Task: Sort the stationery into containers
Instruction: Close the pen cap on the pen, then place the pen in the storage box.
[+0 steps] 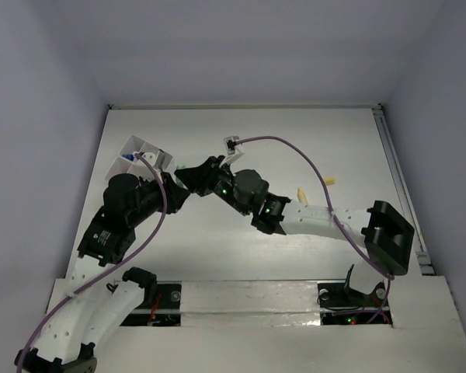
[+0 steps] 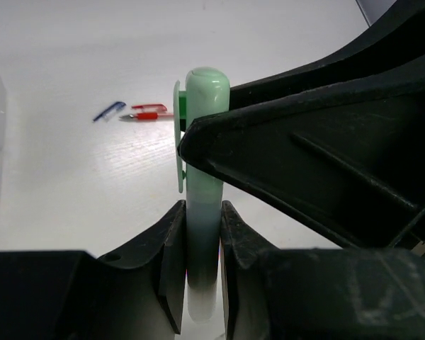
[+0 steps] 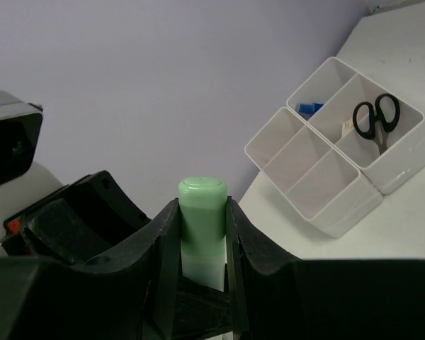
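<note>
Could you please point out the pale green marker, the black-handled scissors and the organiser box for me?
pale green marker (image 3: pixel 202 205): right wrist view, on its green cap.
black-handled scissors (image 3: pixel 377 136): right wrist view, where the handles meet.
organiser box (image 3: pixel 343 209): right wrist view, on its near outer wall.

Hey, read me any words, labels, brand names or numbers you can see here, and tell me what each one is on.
No text can be read in any view.
pale green marker: no print shows on its visible side.
white organiser box: plain walls, no marking.
pale slip beside the scissors in the box: too small to read, if it bears print at all.
</note>
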### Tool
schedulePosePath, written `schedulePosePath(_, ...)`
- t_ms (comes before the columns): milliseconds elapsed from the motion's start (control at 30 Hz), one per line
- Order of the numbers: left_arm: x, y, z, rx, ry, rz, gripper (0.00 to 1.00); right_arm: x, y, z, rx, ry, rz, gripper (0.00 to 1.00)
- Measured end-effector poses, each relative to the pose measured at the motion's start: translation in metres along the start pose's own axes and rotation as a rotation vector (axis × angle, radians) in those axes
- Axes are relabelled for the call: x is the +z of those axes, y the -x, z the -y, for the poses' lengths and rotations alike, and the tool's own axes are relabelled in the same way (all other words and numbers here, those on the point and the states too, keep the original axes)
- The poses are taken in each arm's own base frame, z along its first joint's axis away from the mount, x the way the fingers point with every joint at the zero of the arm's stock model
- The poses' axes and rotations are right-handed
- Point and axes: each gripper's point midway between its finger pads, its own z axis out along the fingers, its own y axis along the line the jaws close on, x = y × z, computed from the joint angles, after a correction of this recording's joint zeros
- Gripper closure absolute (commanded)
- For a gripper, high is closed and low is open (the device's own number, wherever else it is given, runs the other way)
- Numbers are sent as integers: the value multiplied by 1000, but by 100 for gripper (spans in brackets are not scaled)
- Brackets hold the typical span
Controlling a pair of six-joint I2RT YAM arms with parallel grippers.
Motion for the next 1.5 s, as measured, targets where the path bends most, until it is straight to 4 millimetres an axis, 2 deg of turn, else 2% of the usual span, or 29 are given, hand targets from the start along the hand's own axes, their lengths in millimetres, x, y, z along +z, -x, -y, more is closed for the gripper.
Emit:
schedulePosePath(133, -4, -12, 13, -12, -67, -53, 100, -15, -2, -1, 9, -8, 1, 100)
schedulePosePath(533, -14, 6, 52, -7, -295, 76, 100, -45, 28, -26, -21, 41, -10, 100)
schedulePosePath(900, -8, 10, 54, -9, -316, 111, 100, -44, 35, -23, -46, 63, -31, 100)
schedulePosePath(933, -7, 11, 53, -9, -312, 114, 98, -43, 36, -23, -48, 67, -32, 100)
schedulePosePath(967, -7, 11, 52, -10, -307, 116, 91, -41, 36, -23, -49, 71, -36, 100)
schedulePosePath(1000, -7, 11, 51, -11, -299, 119, 82, -40, 35, -22, -50, 73, -39, 100)
schedulePosePath(1033, -6, 11, 49, -12, -289, 122, 67, -37, 36, -21, -50, 76, -41, 100)
schedulePosePath(1133, -4, 25, 34, -3, -206, 189, 46, -29, 23, -14, -50, 78, -95, 100)
schedulePosePath(1167, -4, 27, 26, 0, -169, 202, 42, -25, 24, -11, -48, 75, -99, 100)
schedulePosePath(1233, -7, 30, 16, 6, -115, 225, 27, -17, 25, -2, -46, 67, -107, 100)
schedulePosePath(1300, -11, 31, 10, 13, -77, 241, 22, -7, 23, 9, -45, 57, -122, 100)
schedulePosePath(1367, -18, 36, 6, 15, -48, 273, 13, 3, 15, 19, -43, 48, -153, 100)
schedulePosePath(1400, -25, 40, 6, 18, -37, 295, 2, 9, 9, 24, -41, 41, -171, 100)
schedulePosePath(1500, -44, 49, 4, 22, -1, 353, 1, 26, -11, 41, -36, 20, -222, 100)
